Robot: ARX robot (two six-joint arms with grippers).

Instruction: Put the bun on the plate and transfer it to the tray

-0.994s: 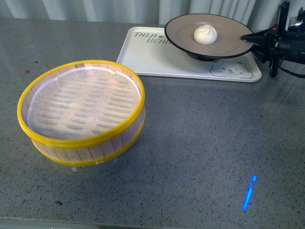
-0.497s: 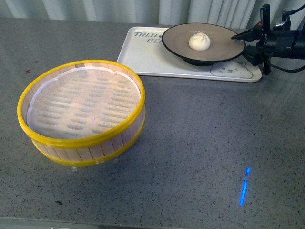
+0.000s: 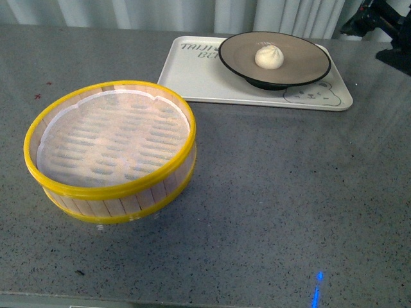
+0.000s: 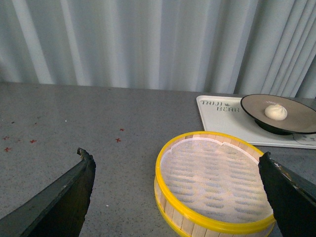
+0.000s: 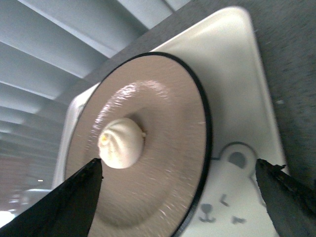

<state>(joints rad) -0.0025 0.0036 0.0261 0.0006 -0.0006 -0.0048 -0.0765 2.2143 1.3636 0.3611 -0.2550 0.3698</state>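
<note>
The white pleated bun [image 3: 269, 56] lies in the middle of the taupe plate [image 3: 302, 61]. The plate rests on the cream tray [image 3: 192, 77] at the back right of the table. My right gripper [image 3: 385, 29] hangs open at the far right, above and clear of the plate's rim. In the right wrist view the bun [image 5: 121, 144], plate [image 5: 163, 148] and tray [image 5: 237, 74] lie beyond the open right gripper [image 5: 178, 163], which holds nothing. My left gripper [image 4: 174, 154] is open and empty over the table, short of the steamer; it sees the bun [image 4: 275, 111] far off.
A round bamboo steamer [image 3: 109, 147] with yellow rims and a paper liner stands at the front left, seen also in the left wrist view as the steamer [image 4: 212, 182]. Grey curtains hang behind the table. A blue light spot [image 3: 317, 285] shows near the front edge.
The plate with the bun came down onto the tray. My right gripper let go of its rim and pulled back up and to the right.
</note>
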